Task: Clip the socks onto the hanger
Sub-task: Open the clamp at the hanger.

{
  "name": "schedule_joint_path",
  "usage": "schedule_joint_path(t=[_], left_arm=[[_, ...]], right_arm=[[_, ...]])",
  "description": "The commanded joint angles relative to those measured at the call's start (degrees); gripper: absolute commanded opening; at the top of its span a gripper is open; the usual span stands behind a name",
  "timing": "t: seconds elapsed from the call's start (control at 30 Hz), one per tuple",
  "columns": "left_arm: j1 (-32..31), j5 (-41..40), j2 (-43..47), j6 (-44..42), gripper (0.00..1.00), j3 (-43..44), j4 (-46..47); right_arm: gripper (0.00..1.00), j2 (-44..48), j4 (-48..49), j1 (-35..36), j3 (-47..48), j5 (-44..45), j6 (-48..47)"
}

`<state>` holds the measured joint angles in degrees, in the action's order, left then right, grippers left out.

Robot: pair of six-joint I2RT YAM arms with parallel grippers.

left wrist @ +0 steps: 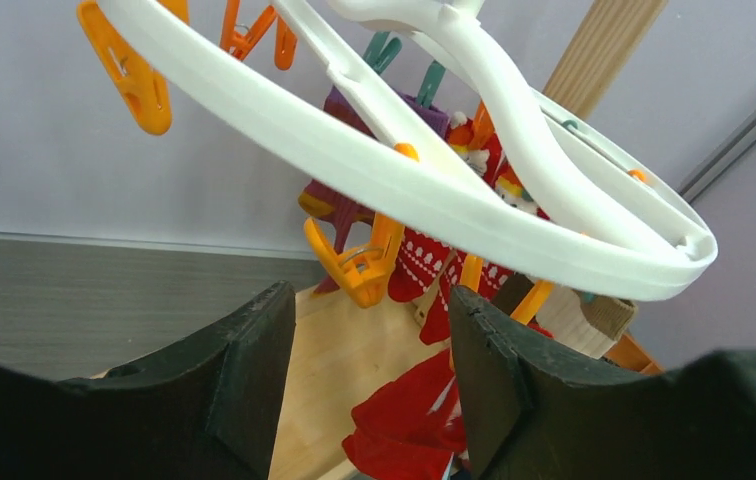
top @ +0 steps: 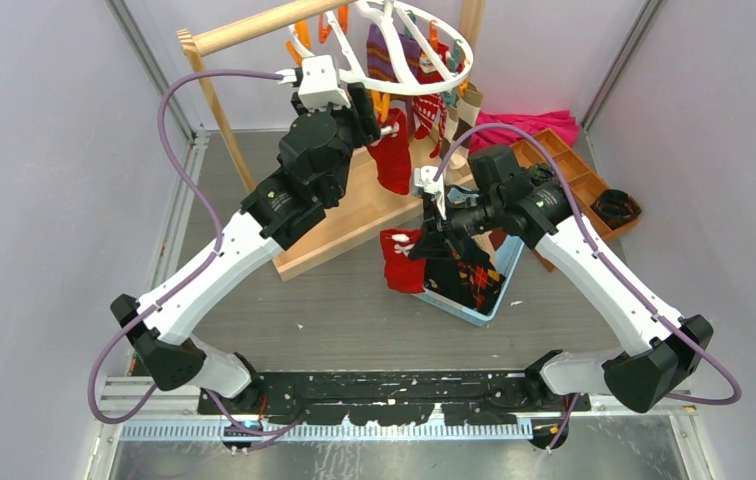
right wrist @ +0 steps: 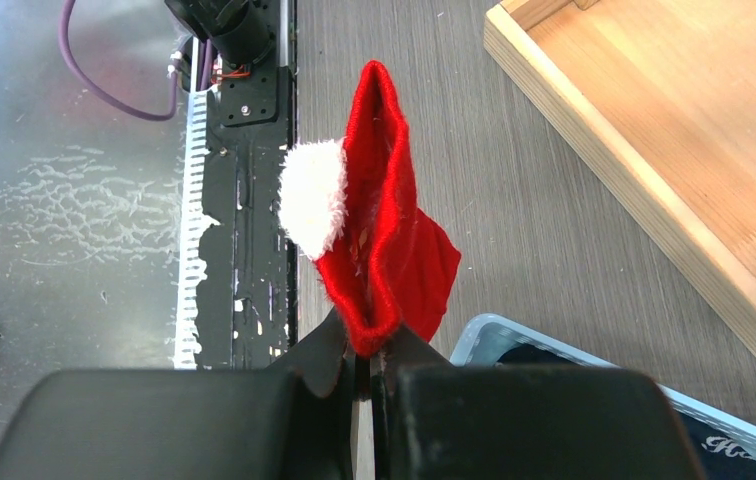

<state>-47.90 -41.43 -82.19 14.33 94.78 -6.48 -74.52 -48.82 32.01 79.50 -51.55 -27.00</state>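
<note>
Red sock (right wrist: 384,250) pinched tight in my right end effector (right wrist: 364,355), long axis down from the fingers, white patch on its side | beside blue bin (right wrist: 514,335), over worktop (right wrist: 514,120) | left end effector (left wrist: 369,295) wide apart under white hanger (left wrist: 434,190), near orange clip (left wrist: 359,265)

Left gripper (left wrist: 369,300) wide, right (right wrist: 366,345) seemingly clamped
</note>
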Motion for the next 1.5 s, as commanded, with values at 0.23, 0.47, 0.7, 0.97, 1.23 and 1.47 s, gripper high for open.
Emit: schedule_joint_path(t=[0.23,0.47,0.7,0.97,1.23,1.47], left_arm=[[0.22,-4.21,-2.76,-3.28,0.56,4.49,6.22],[1.36,-4.44,-3.89,-3.28,0.56,5.15,7.95],[2.19,-4.22,-4.89,-3.08,0.56,6.06,7.96],[2.48,-3.79,-5.08,-4.13,0.55,6.02,9.55],[2.53,-2.37,-4.52,-4.22,0.38,6.05,9.50],[2.53,-1.22,-3.89,-3.12,0.15,6.62,7.42]], right_arm=[[0.01,1.70,2.24,-0.29,1.07,-0.48,0.51],[0.01,1.88,2.22,-0.36,1.00,-0.57,0.46],[0.01,2.14,2.24,-0.35,0.89,-0.57,0.46],[0.01,2.29,2.19,-0.36,0.79,-0.63,0.46],[0.01,2.39,2.22,-0.34,0.63,-0.48,0.37],[0.01,2.23,2.30,-0.31,0.55,-0.33,0.37]])
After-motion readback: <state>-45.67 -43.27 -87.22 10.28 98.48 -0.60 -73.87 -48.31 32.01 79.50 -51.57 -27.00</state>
